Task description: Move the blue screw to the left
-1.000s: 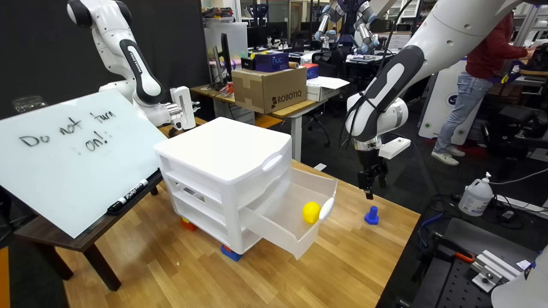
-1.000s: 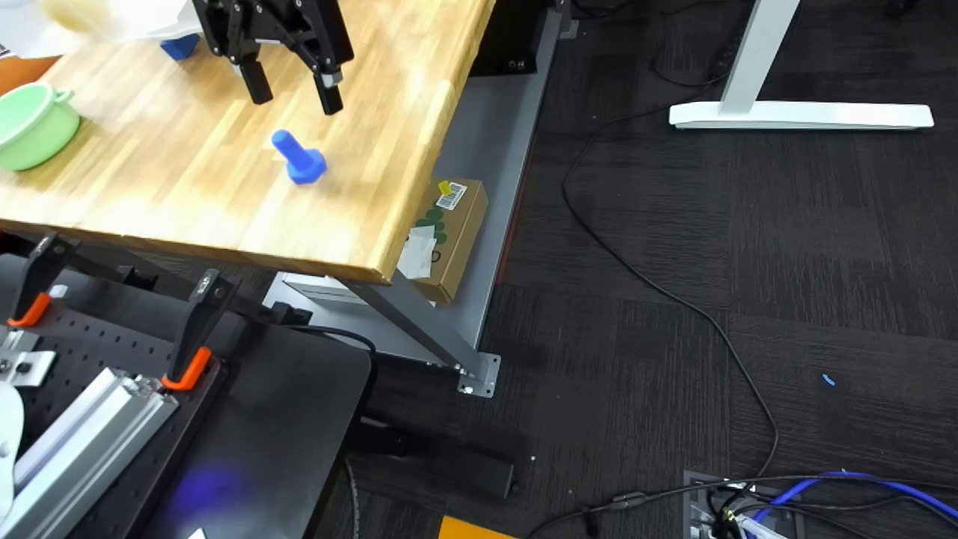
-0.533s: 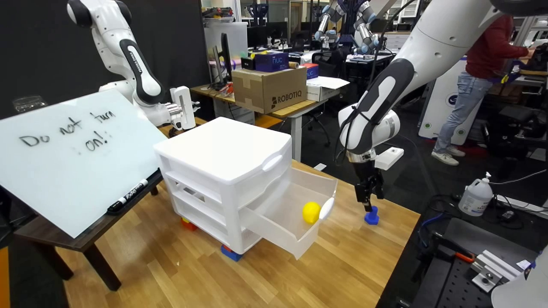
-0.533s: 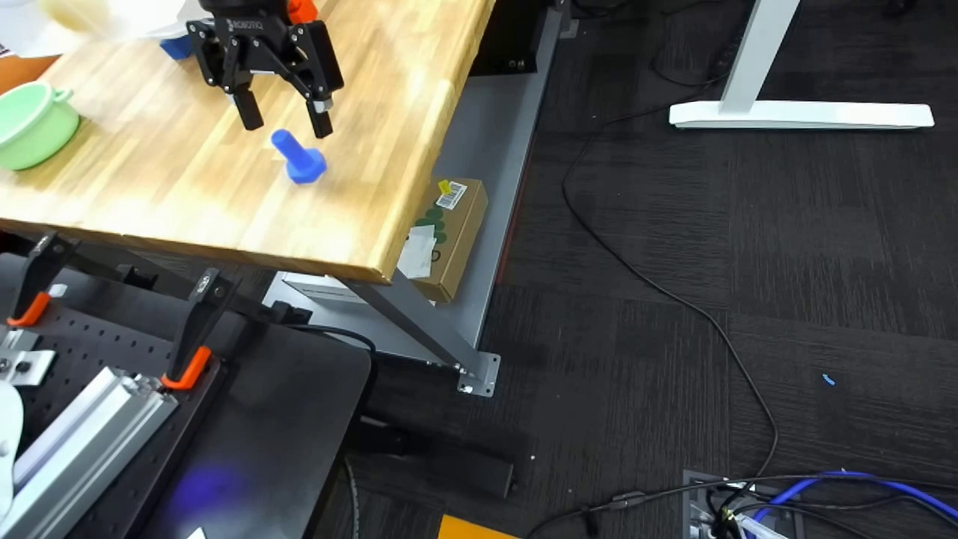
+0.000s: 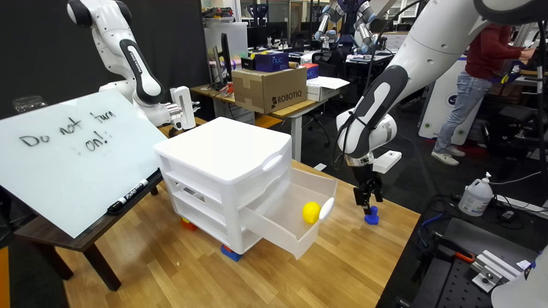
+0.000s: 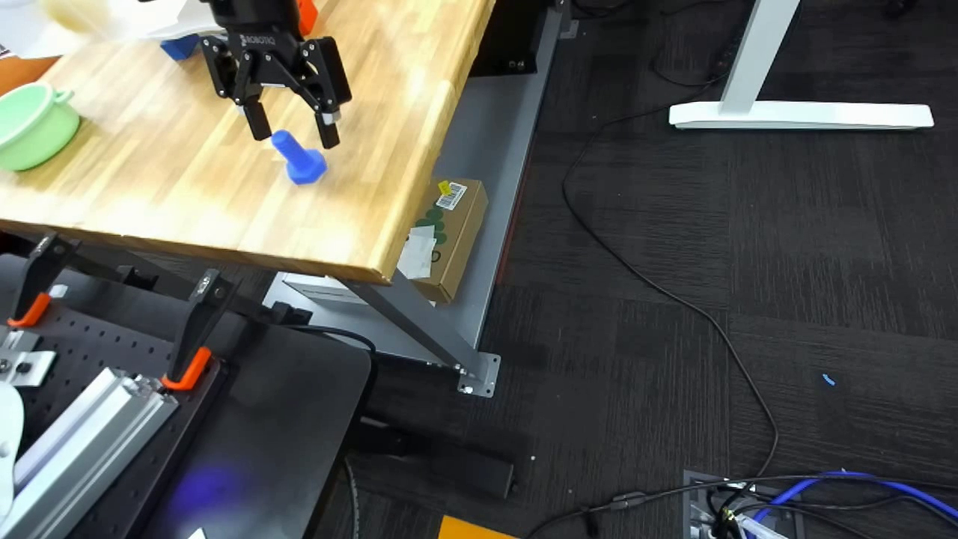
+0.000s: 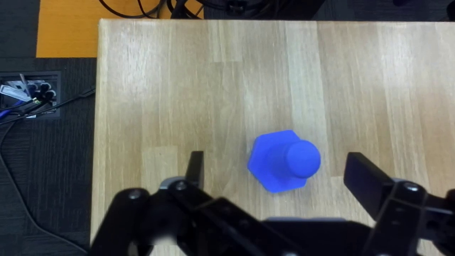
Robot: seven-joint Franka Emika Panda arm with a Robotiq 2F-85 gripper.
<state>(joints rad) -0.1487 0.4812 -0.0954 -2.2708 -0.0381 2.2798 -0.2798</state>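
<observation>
The blue screw (image 5: 372, 217) stands upright on its hexagonal head on the wooden table, right of the white drawer unit in an exterior view. It also stands near the table corner in an exterior view (image 6: 305, 166). In the wrist view the blue screw (image 7: 272, 169) shows whole, its round shaft end leaning right in the picture. My gripper (image 7: 278, 168) is open, with one finger on each side of the screw and a gap on both sides. In both exterior views the gripper (image 5: 373, 205) (image 6: 296, 138) is just above the screw's head, level with the shaft's top.
A white drawer unit (image 5: 222, 149) with an open drawer (image 5: 295, 233) holding a yellow ball (image 5: 311, 212) stands beside the screw. A green bowl (image 6: 37, 127) is on the table. The table edge (image 6: 426, 161) runs close to the screw. A whiteboard (image 5: 81, 149) stands farther off.
My gripper has come down and closer to the blue screw, staying open. Its fingertips are now by the shaft's top. The screw has not moved.
</observation>
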